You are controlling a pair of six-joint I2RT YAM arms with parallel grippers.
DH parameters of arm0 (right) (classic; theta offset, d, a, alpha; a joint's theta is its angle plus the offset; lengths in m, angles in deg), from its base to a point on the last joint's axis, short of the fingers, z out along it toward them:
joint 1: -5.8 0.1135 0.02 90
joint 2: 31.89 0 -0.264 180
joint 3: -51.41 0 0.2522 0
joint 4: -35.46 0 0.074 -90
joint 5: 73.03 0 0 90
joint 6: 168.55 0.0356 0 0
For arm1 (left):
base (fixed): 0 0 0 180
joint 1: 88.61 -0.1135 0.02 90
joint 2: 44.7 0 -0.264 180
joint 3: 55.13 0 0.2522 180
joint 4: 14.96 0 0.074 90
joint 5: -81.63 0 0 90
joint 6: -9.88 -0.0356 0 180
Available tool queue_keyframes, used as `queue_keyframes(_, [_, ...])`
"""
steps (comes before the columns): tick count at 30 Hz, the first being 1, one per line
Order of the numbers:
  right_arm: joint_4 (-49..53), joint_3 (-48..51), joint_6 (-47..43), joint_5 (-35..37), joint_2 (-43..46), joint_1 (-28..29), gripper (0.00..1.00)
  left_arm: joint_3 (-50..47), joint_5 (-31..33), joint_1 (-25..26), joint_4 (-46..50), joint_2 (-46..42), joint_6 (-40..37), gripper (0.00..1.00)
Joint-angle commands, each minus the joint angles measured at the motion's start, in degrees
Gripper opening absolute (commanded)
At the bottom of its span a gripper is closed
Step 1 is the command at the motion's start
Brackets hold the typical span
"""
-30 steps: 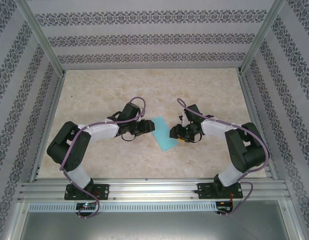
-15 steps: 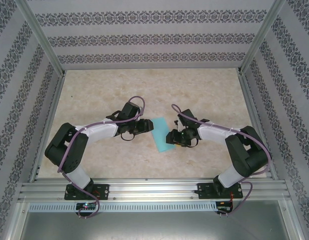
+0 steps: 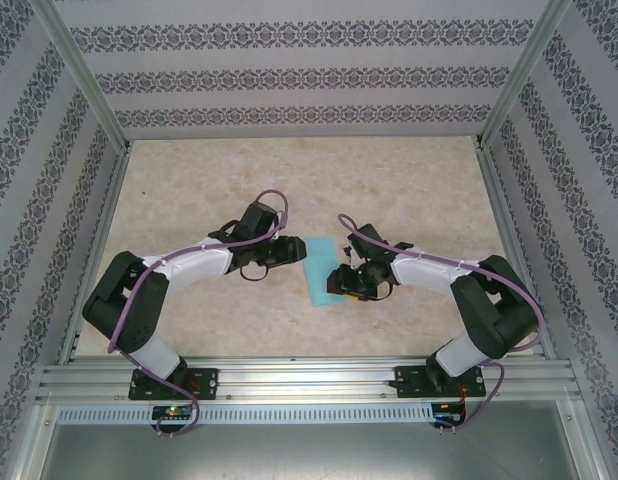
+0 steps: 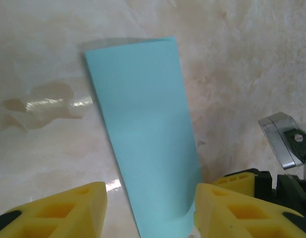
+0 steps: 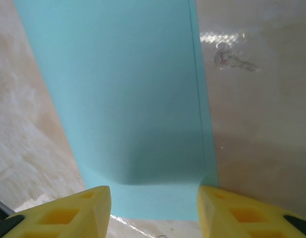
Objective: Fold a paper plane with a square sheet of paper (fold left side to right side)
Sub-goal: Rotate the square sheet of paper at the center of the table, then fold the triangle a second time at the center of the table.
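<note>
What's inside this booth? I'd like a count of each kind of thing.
Paper, turquoise, folded: 1
Robot arms: 2, the left arm and the right arm
Total: 3
</note>
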Motion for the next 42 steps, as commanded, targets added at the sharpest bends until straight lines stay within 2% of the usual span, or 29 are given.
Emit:
queue_keyframes(1, [1.5,-0.6,-0.7,1.2,2.9,-1.1,0.5,0.9,-3.2,2.5,-1.6,0.7,-1.0,0.49])
queue_keyframes(7, [1.7,0.2,-3.3,0.1,5.3,-6.3,0.53,3.9,-2.8,4.3,-3.1,5.9,0.3,0.45])
queue_keyframes(13, [-1.7,1.7,-4.0,-3.3,4.5,-8.1,0.52,5.7,-2.4,4.4,-3.2,10.0,0.6,0.43])
queue_keyframes(27, [-2.9,1.7,-4.3,-5.0,2.7,-9.0,0.49,6.0,-1.8,4.3,-2.0,13.6,-0.5,0.42])
queue_keyframes(42, [-5.2,0.8,-1.7,-10.8,-2.0,-10.1,0.49,5.0,-0.8,4.3,-1.1,13.3,-1.1,0.41])
